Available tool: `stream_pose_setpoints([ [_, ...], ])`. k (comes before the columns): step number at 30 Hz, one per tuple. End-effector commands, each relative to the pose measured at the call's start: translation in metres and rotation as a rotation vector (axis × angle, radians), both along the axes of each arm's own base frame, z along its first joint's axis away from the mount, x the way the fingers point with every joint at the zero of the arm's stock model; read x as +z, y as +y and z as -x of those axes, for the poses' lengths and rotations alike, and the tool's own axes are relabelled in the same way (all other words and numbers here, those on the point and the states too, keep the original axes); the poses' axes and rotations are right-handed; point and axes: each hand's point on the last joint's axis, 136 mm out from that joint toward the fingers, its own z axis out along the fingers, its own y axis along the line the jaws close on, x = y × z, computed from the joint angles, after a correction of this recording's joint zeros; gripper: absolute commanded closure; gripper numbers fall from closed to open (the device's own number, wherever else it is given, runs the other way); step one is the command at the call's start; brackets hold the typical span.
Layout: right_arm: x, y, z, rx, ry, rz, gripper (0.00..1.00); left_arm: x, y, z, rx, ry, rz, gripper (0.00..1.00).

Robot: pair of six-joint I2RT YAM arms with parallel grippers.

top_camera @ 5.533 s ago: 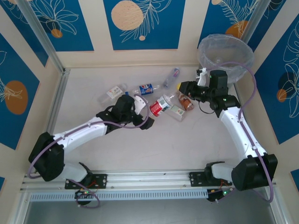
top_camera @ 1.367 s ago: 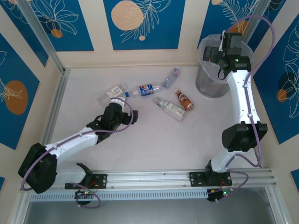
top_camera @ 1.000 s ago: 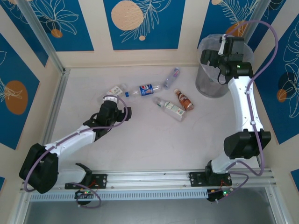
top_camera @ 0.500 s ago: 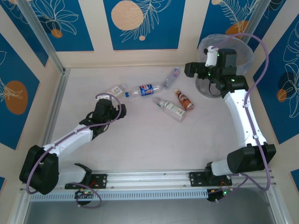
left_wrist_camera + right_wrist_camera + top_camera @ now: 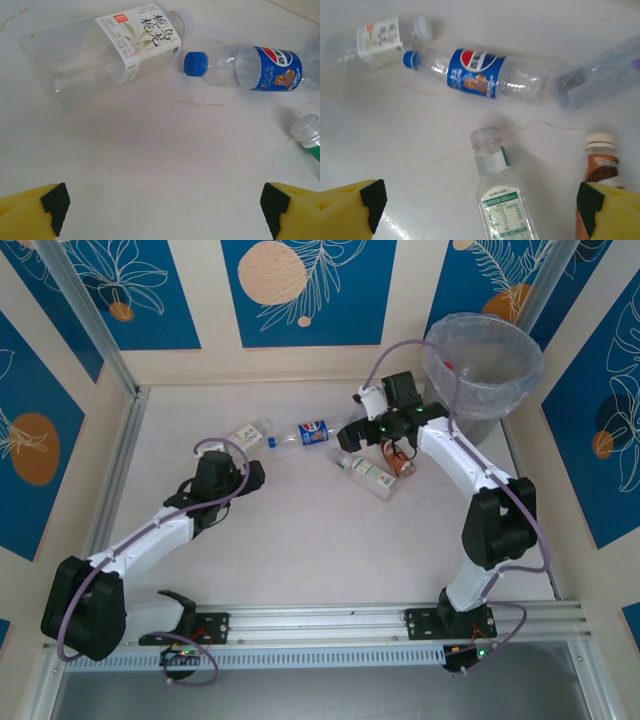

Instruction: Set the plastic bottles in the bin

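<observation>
I read left fingers [image 5: 35, 210] wide, empty — white-label bottle [image 5: 120, 42] and blue-label bottle [image 5: 250, 65] lie ahead on the worktop [image 5: 150, 165]. Right fingers [image 5: 350, 205] wide, empty, over green-label bottle [image 5: 502, 200] — bin [image 5: 528, 378] stands back-right, apart.

The pale marble-look tabletop [image 5: 150, 165] is smooth with a soft sheen and thin brown veins; the clear square plastic bottle with a white printed label [image 5: 107, 47] is glossy, its label matt like paper; the round clear plastic bottle with a blue label [image 5: 250, 67] is shiny, its label a glossy film; the round grey bin [image 5: 490, 425] is lined with a clear, crinkled plastic bag [image 5: 437, 368]; the left claw [image 5: 162, 207] is smooth yellow plastic, its black pads [image 5: 54, 200] matt.
</observation>
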Motion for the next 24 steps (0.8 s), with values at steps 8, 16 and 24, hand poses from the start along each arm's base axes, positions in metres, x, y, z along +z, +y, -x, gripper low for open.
stream_pose_setpoints([
  [8, -0.065, 0.031, -0.007, 0.23, 0.049, 0.258, 0.0, -0.003, 0.019, 0.008, 0.08, 0.031, 0.023, 0.01],
  [16, -0.103, 0.038, -0.015, 0.294, 0.184, 0.342, 0.03, -0.008, 0.028, 0.014, 0.116, 0.039, 0.023, 0.01],
  [24, -0.126, 0.045, -0.006, 0.393, 0.254, 0.418, 0.11, -0.006, 0.034, 0.017, 0.131, 0.034, 0.014, 0.01],
])
